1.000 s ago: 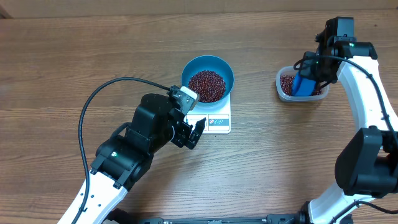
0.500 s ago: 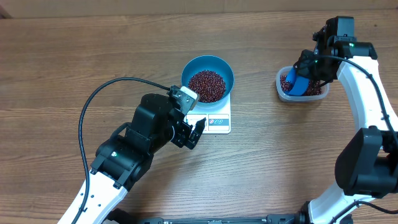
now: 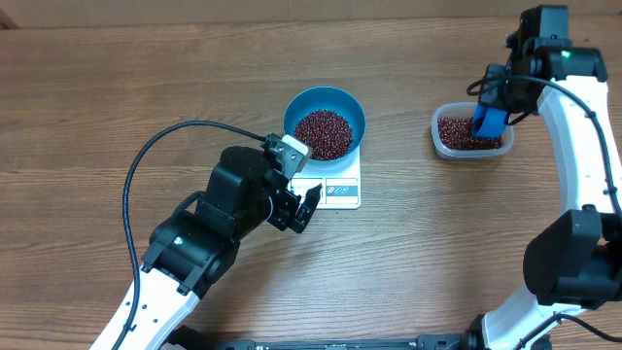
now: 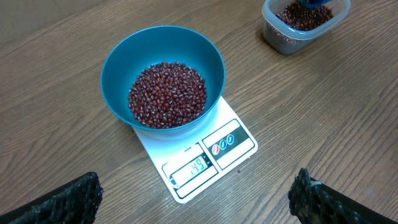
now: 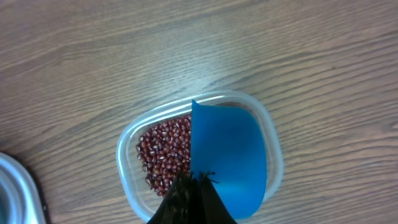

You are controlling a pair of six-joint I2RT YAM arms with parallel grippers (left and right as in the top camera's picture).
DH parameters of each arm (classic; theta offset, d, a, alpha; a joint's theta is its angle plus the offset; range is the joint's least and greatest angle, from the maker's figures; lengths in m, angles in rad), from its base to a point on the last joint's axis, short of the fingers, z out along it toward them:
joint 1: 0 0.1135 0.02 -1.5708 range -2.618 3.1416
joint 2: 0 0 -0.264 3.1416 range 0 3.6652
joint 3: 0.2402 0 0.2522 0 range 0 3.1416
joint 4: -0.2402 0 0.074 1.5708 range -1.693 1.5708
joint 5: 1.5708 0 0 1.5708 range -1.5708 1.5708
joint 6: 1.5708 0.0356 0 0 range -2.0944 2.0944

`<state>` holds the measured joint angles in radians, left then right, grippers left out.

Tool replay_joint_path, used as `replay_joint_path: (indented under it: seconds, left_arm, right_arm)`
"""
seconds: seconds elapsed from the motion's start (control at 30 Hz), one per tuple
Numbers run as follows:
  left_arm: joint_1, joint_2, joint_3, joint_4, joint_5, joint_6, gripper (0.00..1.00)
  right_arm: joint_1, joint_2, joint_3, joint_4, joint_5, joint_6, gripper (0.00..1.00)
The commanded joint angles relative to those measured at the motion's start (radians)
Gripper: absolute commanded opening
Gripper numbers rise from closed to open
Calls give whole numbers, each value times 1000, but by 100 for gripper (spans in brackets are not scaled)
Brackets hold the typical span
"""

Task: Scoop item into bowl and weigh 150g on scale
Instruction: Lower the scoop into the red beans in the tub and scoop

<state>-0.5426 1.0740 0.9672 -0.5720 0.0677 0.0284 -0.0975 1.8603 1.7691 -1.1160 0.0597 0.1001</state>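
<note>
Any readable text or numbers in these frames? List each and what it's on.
"149": display of the scale, left wrist view; the digits are faint.
Label strip beside the display: round printed symbols, too small to read.
Overhead view: the scale's display and strip are too small to read.
Bowl, tub, scoop: no text visible.

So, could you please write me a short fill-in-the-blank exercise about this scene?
The white scale carries the blue ____ of beans.
The right jaws are shut on a blue ____ at the clear tub.
The left jaws stand ____ near the scale.
Missing words: bowl; scoop; open.
</note>
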Motion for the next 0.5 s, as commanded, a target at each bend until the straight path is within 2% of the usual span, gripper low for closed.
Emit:
replay_joint_path:
  seconds: [0.0,0.47]
  left_arm:
    - [2,4,-5,0,0,-6,99]
    - [2,4,-5,1,0,-6,100]
  right_arm:
    - [-3,3,73,-21,18,-24,4]
    - [-1,3,108,-87,-1,-45,4]
